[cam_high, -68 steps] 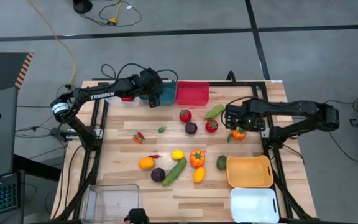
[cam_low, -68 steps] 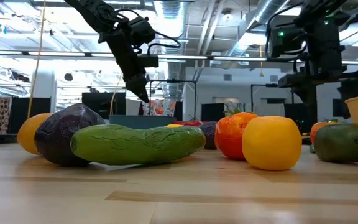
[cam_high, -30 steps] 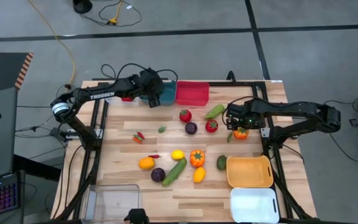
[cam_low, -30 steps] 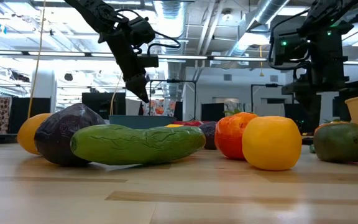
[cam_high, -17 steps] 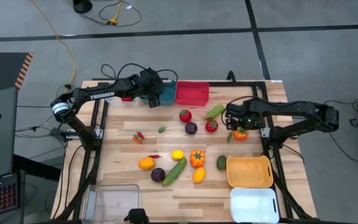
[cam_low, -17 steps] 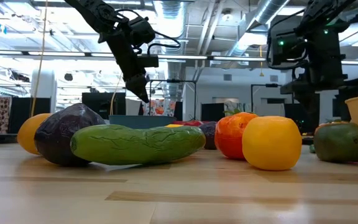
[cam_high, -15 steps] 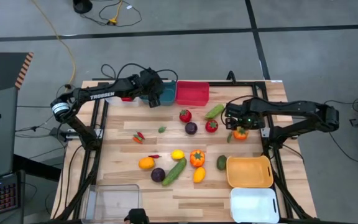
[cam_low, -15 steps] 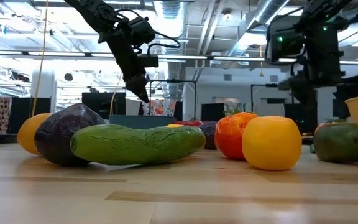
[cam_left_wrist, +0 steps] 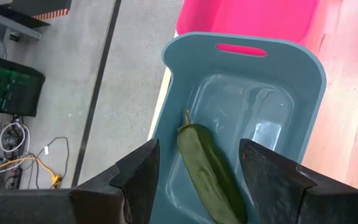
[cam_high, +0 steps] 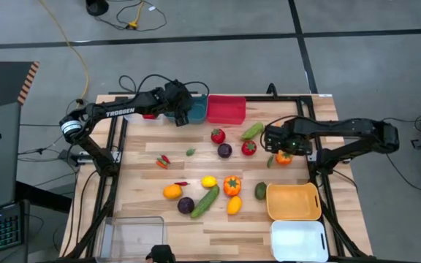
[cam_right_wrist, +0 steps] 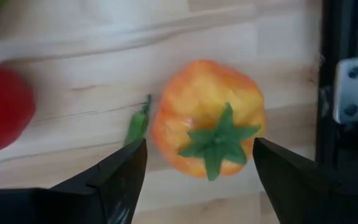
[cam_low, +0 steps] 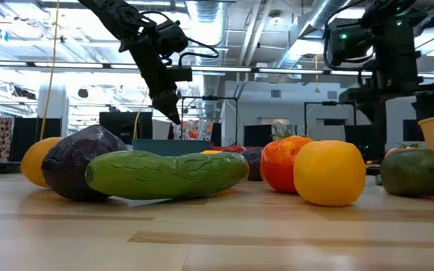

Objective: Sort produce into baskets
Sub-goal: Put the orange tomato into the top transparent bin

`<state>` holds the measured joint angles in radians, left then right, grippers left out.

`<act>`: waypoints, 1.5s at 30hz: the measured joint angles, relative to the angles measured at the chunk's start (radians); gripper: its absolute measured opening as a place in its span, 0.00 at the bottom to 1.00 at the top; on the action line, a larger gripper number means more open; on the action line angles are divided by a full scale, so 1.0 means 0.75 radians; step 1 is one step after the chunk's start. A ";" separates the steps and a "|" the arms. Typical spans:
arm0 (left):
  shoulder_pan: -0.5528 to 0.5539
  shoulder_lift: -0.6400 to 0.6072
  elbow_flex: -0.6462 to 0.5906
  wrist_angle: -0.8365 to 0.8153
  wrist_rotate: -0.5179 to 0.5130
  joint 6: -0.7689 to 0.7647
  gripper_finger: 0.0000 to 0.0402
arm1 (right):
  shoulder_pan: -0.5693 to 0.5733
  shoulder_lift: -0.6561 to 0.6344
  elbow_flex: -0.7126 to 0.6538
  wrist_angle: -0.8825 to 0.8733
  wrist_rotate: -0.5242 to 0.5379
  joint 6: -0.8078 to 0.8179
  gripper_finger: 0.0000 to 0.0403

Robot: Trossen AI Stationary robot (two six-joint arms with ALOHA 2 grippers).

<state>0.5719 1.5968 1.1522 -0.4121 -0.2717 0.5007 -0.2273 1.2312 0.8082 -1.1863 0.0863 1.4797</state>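
Produce lies scattered across the wooden table (cam_high: 145,190), most of it in a loose cluster toward the middle and near edge: an orange fruit (cam_high: 172,191), a purple vegetable (cam_high: 186,205), a green cucumber (cam_high: 205,201), a small yellow lemon (cam_high: 208,181), an orange pepper (cam_high: 232,185), a yellow fruit (cam_high: 234,205) and a dark green avocado (cam_high: 260,191).

Farther back sit a red tomato (cam_high: 218,136), a purple fruit (cam_high: 224,150), a red fruit (cam_high: 248,148) and a light green vegetable (cam_high: 252,131).

The left gripper (cam_left_wrist: 197,177) hangs over the teal basket (cam_left_wrist: 303,68) at the far edge of the table, its fingers spread apart and empty. A long green pod (cam_left_wrist: 207,171) lies inside that basket, between the fingers but below them. The red basket (cam_high: 226,109) stands just beside the teal one along the same far edge.

The right gripper (cam_right_wrist: 197,171) is poised near the right edge, above an orange-yellow tomato (cam_right_wrist: 209,115) with a green stem; its fingers are parted on either side of the tomato and not touching it. A small green chili (cam_right_wrist: 137,126) lies against the tomato on the wood.

The orange-yellow basket (cam_high: 294,201) and the white basket (cam_high: 299,239) sit at the near right corner, the clear basket (cam_high: 134,236) at the near left corner.
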 joint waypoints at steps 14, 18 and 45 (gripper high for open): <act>0.000 0.000 0.000 0.002 0.000 0.000 0.52 | 0.180 -0.001 0.001 -0.015 0.103 0.507 0.79; 0.000 0.000 0.000 0.002 0.000 0.000 0.52 | 0.203 -0.002 -0.019 -0.013 0.111 0.614 0.79; 0.000 0.000 0.000 0.001 0.001 0.000 0.52 | 0.213 0.001 -0.085 0.005 0.142 0.532 0.79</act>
<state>0.5720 1.5967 1.1522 -0.4114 -0.2710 0.5006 -0.0677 1.2316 0.7444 -1.1826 0.1928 1.8788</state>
